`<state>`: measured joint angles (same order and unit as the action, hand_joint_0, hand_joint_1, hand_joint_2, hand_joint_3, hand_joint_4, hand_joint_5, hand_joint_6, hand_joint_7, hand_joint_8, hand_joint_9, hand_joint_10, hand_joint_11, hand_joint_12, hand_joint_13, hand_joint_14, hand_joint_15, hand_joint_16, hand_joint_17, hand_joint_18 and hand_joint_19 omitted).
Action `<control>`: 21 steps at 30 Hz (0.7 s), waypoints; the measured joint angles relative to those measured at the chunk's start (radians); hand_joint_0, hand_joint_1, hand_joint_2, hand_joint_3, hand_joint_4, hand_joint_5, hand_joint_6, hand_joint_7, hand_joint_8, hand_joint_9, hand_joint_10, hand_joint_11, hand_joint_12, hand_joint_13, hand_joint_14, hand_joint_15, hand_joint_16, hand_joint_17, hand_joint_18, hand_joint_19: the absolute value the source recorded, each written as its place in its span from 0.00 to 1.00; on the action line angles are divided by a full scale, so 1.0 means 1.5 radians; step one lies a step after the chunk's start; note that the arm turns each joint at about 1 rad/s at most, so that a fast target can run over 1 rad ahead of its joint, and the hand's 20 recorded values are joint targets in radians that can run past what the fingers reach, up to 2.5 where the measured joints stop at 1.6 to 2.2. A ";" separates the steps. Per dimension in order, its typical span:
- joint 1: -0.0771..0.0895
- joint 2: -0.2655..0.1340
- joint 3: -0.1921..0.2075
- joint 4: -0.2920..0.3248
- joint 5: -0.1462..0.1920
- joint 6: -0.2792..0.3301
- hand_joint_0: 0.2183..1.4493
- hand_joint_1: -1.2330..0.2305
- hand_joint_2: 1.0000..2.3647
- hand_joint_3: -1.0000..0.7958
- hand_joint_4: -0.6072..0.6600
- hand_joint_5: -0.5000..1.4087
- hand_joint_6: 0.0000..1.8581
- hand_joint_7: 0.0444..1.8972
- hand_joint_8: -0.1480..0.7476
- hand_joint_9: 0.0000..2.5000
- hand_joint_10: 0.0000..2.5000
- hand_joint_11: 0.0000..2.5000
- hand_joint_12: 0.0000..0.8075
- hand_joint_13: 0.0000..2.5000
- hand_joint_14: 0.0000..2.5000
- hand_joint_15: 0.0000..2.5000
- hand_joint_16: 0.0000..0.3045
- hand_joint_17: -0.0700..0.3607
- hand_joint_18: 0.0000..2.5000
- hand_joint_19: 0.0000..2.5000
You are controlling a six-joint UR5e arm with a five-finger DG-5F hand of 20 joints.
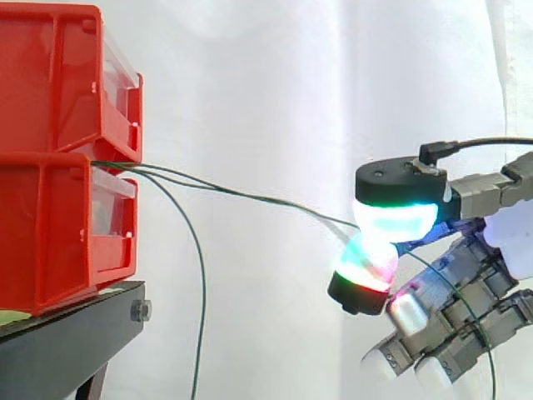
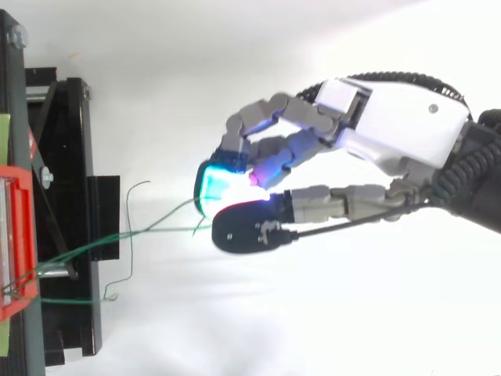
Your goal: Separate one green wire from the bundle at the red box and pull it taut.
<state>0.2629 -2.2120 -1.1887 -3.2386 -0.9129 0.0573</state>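
So the hand [image 1: 466,296] comes in from the right in the side view, well apart from the two stacked red bins [image 1: 50,233] on the black stand [image 1: 71,342]. Its fingers [image 1: 391,221] are clamped on two green wires [image 1: 266,200]: the thumb's pad on top glows cyan-green and presses down onto a fingertip pad below it that glows green and red, with the wires pinched right between them. The other fingers curl underneath and aren't touching anything I can make out. The pinched wires come out of the gap between the upper and lower bin and run across to the hand in a nearly straight line, sloping down a bit toward the pads. Past the pinch, a thin green strand trails down behind the fingers. The rest of the bundle [image 1: 203,275] leaves the same gap but just droops in a loose arc and hangs down beside the stand, in front of the white curtain [image 1: 275,83].
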 measured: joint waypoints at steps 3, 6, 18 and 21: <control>-0.001 0.000 0.000 -0.020 0.019 0.000 0.32 0.33 0.01 0.43 0.46 0.19 0.49 0.53 0.41 0.33 0.01 0.15 0.36 0.24 0.00 0.10 0.14 0.39 0.21 0.19; -0.001 0.001 0.000 -0.040 0.031 0.000 0.32 0.33 0.01 0.43 0.46 0.19 0.49 0.53 0.41 0.32 0.00 0.15 0.36 0.24 0.00 0.10 0.14 0.39 0.21 0.19; 0.007 0.008 0.000 -0.076 0.041 0.004 0.32 0.33 0.01 0.43 0.47 0.19 0.49 0.53 0.41 0.33 0.00 0.15 0.36 0.24 0.00 0.10 0.14 0.39 0.21 0.19; 0.010 0.008 0.000 -0.069 0.041 0.005 0.32 0.33 0.01 0.43 0.49 0.19 0.49 0.54 0.41 0.33 0.00 0.15 0.37 0.24 0.00 0.10 0.15 0.40 0.21 0.19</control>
<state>0.2783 -2.2006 -1.1887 -3.3423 -0.8515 0.0651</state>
